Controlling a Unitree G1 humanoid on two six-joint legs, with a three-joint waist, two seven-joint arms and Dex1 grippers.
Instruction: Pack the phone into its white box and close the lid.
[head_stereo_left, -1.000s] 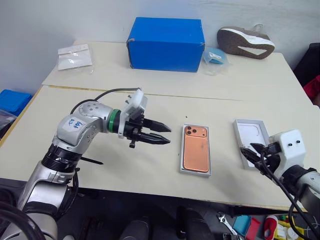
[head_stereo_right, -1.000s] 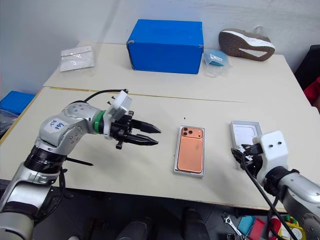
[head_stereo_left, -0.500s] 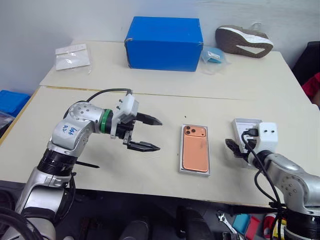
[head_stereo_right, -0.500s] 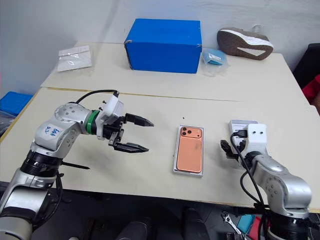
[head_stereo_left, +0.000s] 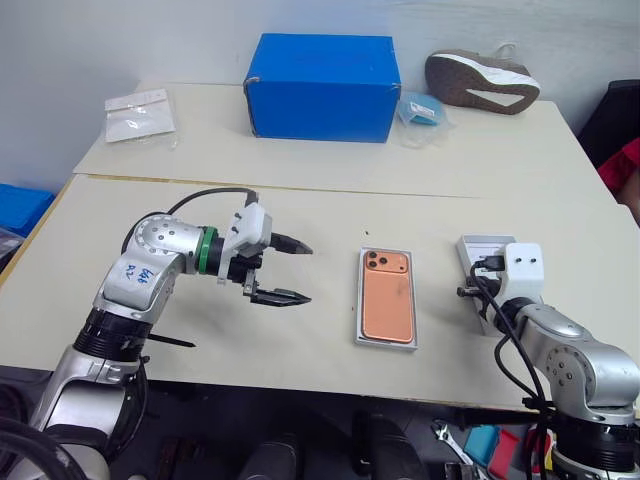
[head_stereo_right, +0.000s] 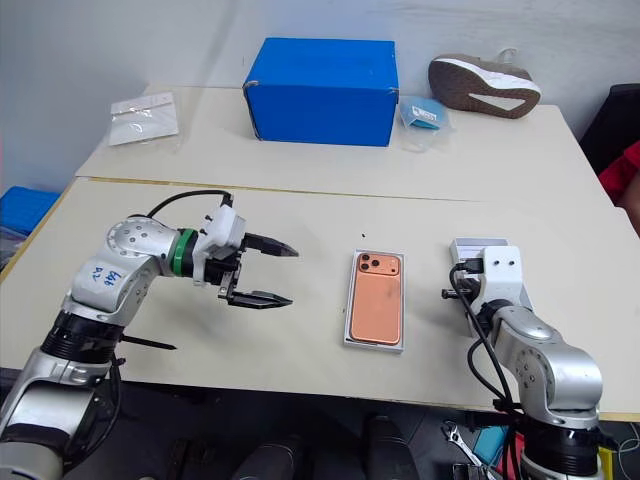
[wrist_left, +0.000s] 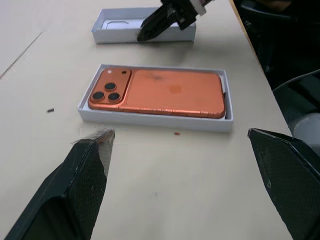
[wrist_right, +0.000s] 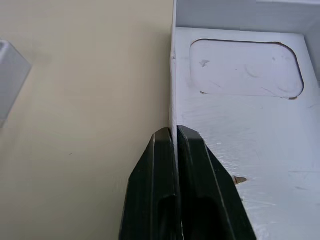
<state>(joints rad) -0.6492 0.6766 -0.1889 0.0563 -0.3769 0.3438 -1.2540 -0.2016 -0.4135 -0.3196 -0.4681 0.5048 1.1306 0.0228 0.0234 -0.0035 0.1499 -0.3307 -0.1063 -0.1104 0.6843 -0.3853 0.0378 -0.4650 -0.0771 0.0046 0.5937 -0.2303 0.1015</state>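
The phone (head_stereo_left: 388, 297) lies camera-side up inside the white box (wrist_left: 155, 120), which sits on the beige surface (head_stereo_left: 300, 330) between the two arms, its dark lens cluster at the far corner. The left gripper (head_stereo_left: 290, 271) hangs well above the surface to the left of the box, pointing toward it, with its two black fingers (wrist_left: 87, 185) spread wide and nothing between them; it is apart from the box. To the right of the phone lies the lid (wrist_right: 240, 115), open side up, its plain white inside marked with a rounded-rectangle outline. The right gripper (wrist_right: 174, 134) is pinched on the lid's thin left wall, one finger inside and one outside. At the far side of the surface stand a blue carton (head_stereo_left: 322, 73), a shoe (head_stereo_left: 480, 80) and a clear plastic bag (head_stereo_left: 138, 110).
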